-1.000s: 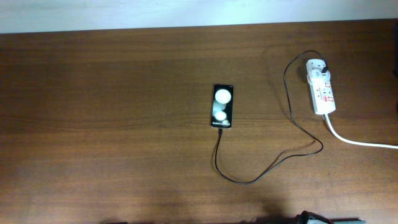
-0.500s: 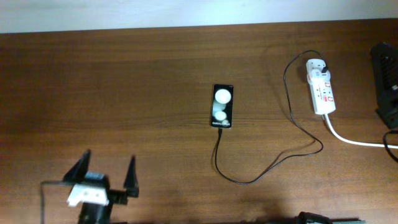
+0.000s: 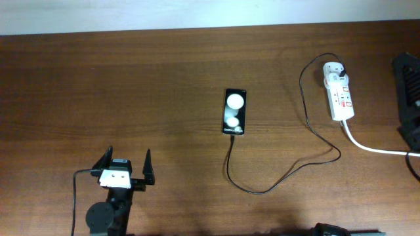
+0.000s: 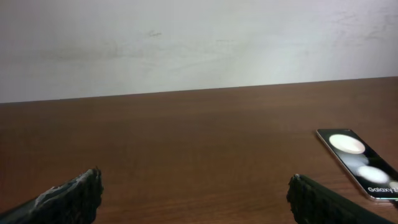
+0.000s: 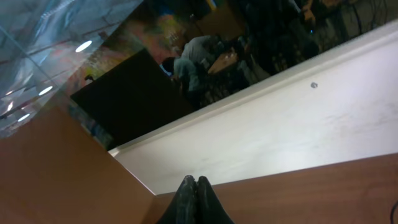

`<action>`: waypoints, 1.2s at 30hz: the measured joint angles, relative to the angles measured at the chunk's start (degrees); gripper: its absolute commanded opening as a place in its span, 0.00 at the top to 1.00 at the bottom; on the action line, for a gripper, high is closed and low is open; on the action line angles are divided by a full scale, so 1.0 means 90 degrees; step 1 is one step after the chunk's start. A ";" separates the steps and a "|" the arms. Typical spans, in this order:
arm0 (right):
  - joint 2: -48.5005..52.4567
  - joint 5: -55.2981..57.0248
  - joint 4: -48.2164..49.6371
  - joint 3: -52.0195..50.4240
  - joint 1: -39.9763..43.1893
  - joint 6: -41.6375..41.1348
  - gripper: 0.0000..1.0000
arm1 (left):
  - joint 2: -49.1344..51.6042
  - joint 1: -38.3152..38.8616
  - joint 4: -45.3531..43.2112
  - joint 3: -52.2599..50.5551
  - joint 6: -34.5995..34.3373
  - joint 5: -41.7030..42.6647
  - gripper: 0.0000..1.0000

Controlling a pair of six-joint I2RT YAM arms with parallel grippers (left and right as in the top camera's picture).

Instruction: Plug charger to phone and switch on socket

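The black phone (image 3: 235,111) with two white round marks lies flat at the table's middle; it also shows in the left wrist view (image 4: 360,163) at the right. The thin black charger cable (image 3: 275,185) runs from the phone's near end in a loop to a black plug in the white socket strip (image 3: 339,90) at the right. My left gripper (image 3: 126,166) is open and empty at the front left, well away from the phone. My right gripper (image 5: 196,182) is shut and empty; its arm (image 3: 408,98) shows at the overhead view's right edge.
The strip's thick white cord (image 3: 380,148) runs off to the right edge. A pale wall (image 4: 199,43) stands behind the table's far edge. The brown wooden table (image 3: 118,85) is bare at the left.
My left gripper has moved right and much farther onto the table. The right arm has shifted slightly at the right edge. Phone, cable and strip have not moved.
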State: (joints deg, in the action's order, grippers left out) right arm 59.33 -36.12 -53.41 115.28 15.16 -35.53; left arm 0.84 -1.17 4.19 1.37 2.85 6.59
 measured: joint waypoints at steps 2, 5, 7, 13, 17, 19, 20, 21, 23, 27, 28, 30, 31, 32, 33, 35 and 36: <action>-0.0083 0.0000 0.0010 0.0000 0.0000 0.0024 0.92 | 0.0000 0.0000 0.0080 0.0000 0.0000 -0.0070 0.01; -0.0075 0.0000 0.0005 0.0000 0.0000 0.0056 0.91 | 0.0000 0.0000 0.0085 0.0000 0.0000 -0.0119 0.01; -0.0075 0.0000 0.0002 0.0000 0.0000 0.0102 0.91 | 0.0000 0.0000 0.0087 0.0000 0.0000 -0.0119 0.01; -0.0119 -0.0002 -0.0005 0.0000 0.0000 0.0189 0.91 | 0.0000 0.0000 0.0032 -0.0010 0.0000 -0.0119 0.01; -0.0165 -0.0007 -0.0034 0.0000 0.0000 0.0185 0.90 | 0.0000 0.0000 0.0032 -0.0012 0.0000 -0.0119 0.01; -0.0177 -0.0068 0.0036 -0.0002 0.0000 0.0185 0.85 | 0.0000 0.0000 0.0032 -0.0012 0.0000 -0.0119 0.01; -0.0221 -0.0102 0.0165 -0.0002 0.0000 0.0177 0.83 | 0.0000 0.0000 0.0032 -0.0012 0.0000 -0.0119 0.01; -0.0291 -0.0121 0.0294 0.0000 0.0000 0.0180 0.83 | 0.0000 0.0000 0.0032 -0.0012 0.0000 -0.0119 0.01; -0.0379 -0.0148 0.0695 0.0005 0.0000 0.0185 0.83 | 0.0000 0.0034 0.0032 -0.0024 0.0000 -0.0119 0.01; -0.0396 -0.0168 0.0729 -0.0010 -0.0719 0.0185 0.75 | 0.0000 0.0051 0.0032 -0.0034 0.0000 -0.0119 0.01; -0.0471 -0.0138 0.0738 -0.0109 -0.1025 0.0192 0.71 | 0.0000 0.0051 0.0032 -0.0034 0.0000 -0.0119 0.01; -0.0852 0.0260 0.0799 -0.0532 -0.1654 0.0223 0.67 | -0.0002 0.0051 0.0032 -0.0034 0.0000 -0.0119 0.01; -0.1358 0.0682 0.1052 -0.1049 -0.1996 0.0265 0.61 | -0.0002 0.0051 0.0029 -0.0034 0.0000 -0.0119 0.01; -0.1717 0.0852 0.1185 -0.1358 -0.2081 0.0255 0.61 | -0.0007 0.0051 0.0024 -0.0036 0.0000 -0.0119 0.01; -0.2169 0.0991 0.1496 -0.1824 -0.2106 0.0304 0.55 | -0.0010 0.0051 0.0019 -0.0036 0.0000 -0.0119 0.01; -0.2858 0.1093 0.2331 -0.2633 -0.2108 0.0515 0.43 | -0.0019 0.0051 0.0012 -0.0039 0.0000 -0.0119 0.01; -0.3468 0.1156 0.2863 -0.3410 -0.2108 0.0585 0.38 | -0.0022 0.0051 0.0010 -0.0039 0.0000 -0.0119 0.01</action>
State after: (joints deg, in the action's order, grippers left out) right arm 28.12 -25.71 -27.64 84.60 -3.81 -30.26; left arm 0.64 -0.71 4.27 1.02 2.85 5.52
